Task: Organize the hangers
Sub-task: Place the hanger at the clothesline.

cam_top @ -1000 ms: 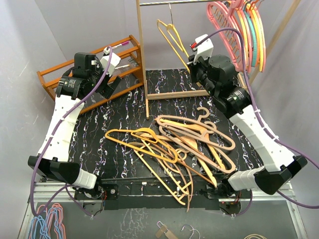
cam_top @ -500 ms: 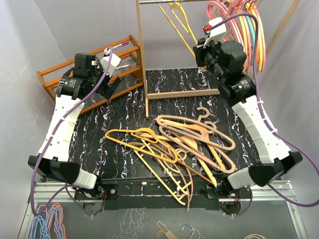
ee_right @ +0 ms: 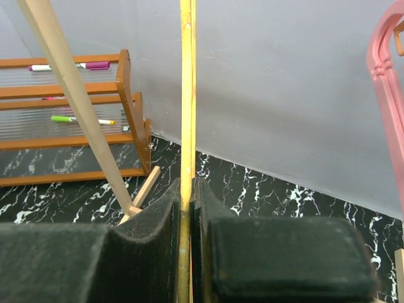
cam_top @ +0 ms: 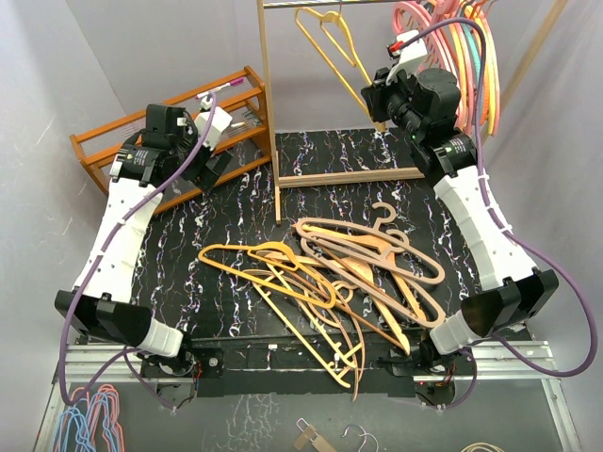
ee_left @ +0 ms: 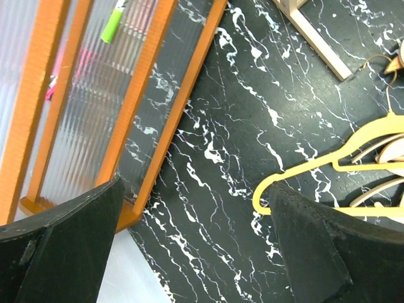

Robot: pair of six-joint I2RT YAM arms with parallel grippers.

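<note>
A yellow hanger hangs high at the back, just under the metal rail. My right gripper is shut on its lower end. In the right wrist view its thin yellow bar runs straight up from between my shut fingers, right gripper. A tangled pile of tan, orange and yellow hangers lies mid-table. Pink, orange and teal hangers hang on the rail at the right. My left gripper is open and empty over the table's left side; in its wrist view, left gripper, a yellow hanger lies to the right.
The orange-brown slatted rack with markers on it stands at the back left. The pale wooden frame's post and foot bar stand at mid-back. More hangers lie below the table's near left edge.
My right arm has raised the yellow hanger and carried it up toward the rail. The left arm has barely shifted and stays open.
</note>
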